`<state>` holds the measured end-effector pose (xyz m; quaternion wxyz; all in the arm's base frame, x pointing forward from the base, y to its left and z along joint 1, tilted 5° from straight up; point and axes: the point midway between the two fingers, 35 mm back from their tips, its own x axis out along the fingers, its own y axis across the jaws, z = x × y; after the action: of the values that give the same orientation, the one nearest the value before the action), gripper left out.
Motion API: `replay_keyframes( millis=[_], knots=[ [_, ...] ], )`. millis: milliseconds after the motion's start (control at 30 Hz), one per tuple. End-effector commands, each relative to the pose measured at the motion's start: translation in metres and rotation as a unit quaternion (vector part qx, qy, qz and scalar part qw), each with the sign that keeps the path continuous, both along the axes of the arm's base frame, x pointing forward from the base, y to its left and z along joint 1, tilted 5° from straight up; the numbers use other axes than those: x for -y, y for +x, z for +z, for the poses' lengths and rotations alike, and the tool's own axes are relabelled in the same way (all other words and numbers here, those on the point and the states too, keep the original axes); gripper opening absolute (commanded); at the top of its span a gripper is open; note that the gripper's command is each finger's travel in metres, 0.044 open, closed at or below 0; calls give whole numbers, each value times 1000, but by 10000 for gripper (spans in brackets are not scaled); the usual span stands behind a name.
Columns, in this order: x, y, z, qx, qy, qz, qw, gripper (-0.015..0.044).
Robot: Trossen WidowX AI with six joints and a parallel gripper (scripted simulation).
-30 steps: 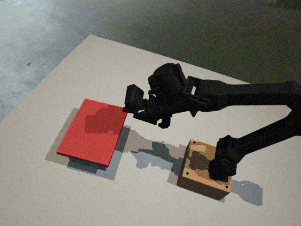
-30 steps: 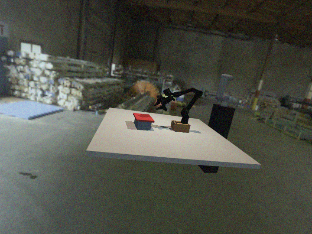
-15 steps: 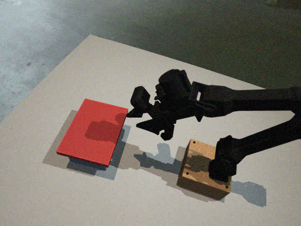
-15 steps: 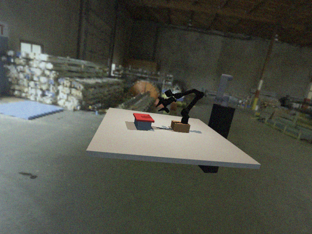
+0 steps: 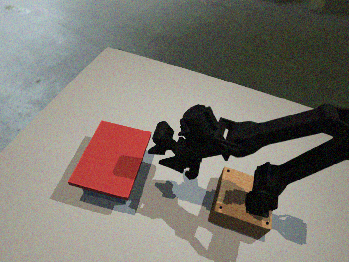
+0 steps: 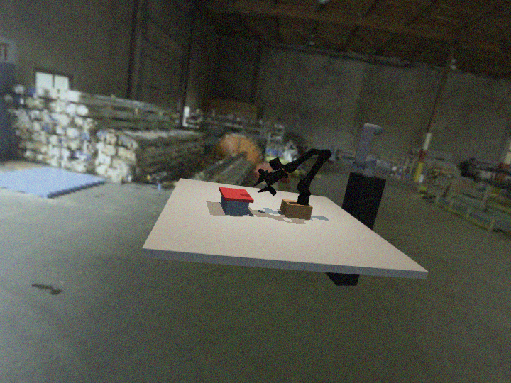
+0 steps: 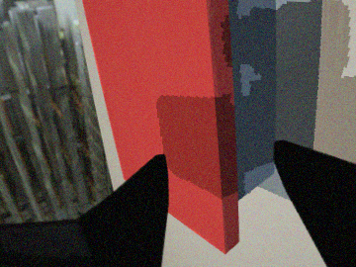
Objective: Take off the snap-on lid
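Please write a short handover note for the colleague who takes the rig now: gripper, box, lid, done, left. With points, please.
Gripper (image 5: pixel 153 157) (image 6: pixel 256 188) (image 7: pixel 220 157): open, holding nothing, beside the lid's near edge.
Red lid (image 5: pixel 109 157) (image 6: pixel 235 193) (image 7: pixel 158 59): on the storage box (image 6: pixel 235 206) (image 7: pixel 254 109), overhanging its walls.
Box: on the table (image 5: pixel 135 75) (image 6: pixel 247 242) (image 7: pixel 262 227).
Done: lid not yet off.
Left: grip the lid, pull it free without moving the box, lay it flat, right side up.
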<state>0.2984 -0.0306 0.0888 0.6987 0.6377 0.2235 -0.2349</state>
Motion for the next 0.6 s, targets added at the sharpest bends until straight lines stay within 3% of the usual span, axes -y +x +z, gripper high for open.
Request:
replay_keyframes(
  millis=[0, 567],
  knots=[
    [0, 3, -7, -7, 1, 3, 1000, 235],
    [1, 25, -22, -7, 1, 3, 1000, 235]
  ],
)
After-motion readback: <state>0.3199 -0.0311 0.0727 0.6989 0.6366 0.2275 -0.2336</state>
